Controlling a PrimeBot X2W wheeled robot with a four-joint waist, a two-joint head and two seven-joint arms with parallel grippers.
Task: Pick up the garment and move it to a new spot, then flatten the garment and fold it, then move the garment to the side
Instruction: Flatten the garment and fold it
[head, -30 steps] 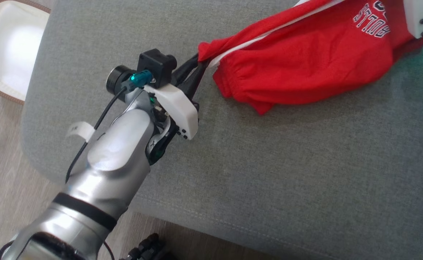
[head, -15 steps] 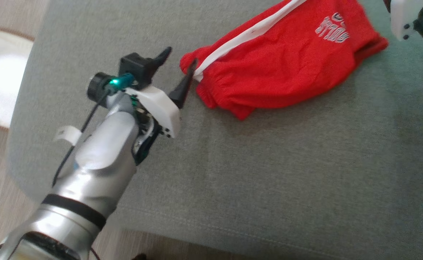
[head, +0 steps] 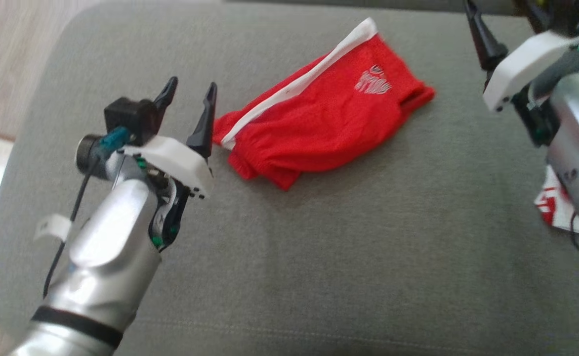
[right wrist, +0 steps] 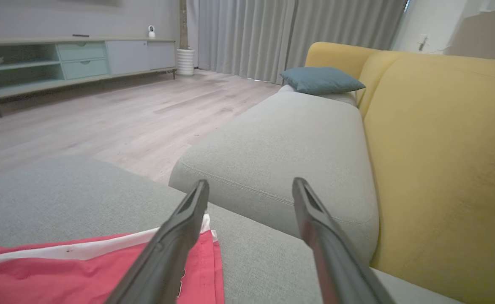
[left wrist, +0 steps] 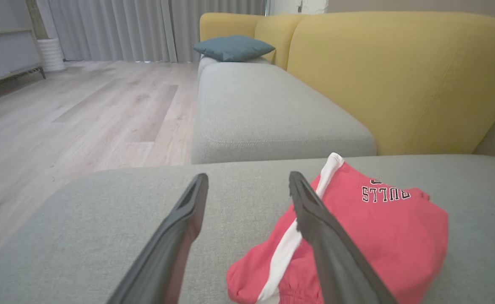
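Note:
The garment (head: 319, 123) is a pair of red shorts with a white side stripe and white lettering. It lies in a loose folded bundle on the grey sofa cushion (head: 368, 257). My left gripper (head: 190, 91) stands open just left of its near corner, not touching it. The left wrist view has the garment (left wrist: 382, 236) low and right of the open left gripper (left wrist: 248, 176). My right gripper (right wrist: 251, 182) is open, raised beyond the garment's far end, with red cloth (right wrist: 61, 278) at its lower left. One of its fingers (head: 482, 37) shows top right in the head view.
A red-and-white cloth (head: 551, 207) lies on the cushion under my right forearm. The cushion's rounded left edge (head: 18, 163) drops to wooden floor. A yellow backrest (left wrist: 399, 76) stands behind, and a second grey seat (left wrist: 264, 109) carries a blue pillow (left wrist: 232, 47).
Both grippers have opened and let go of the garment, which now lies free on the cushion. The left gripper has drawn back from its corner. The head camera has shifted.

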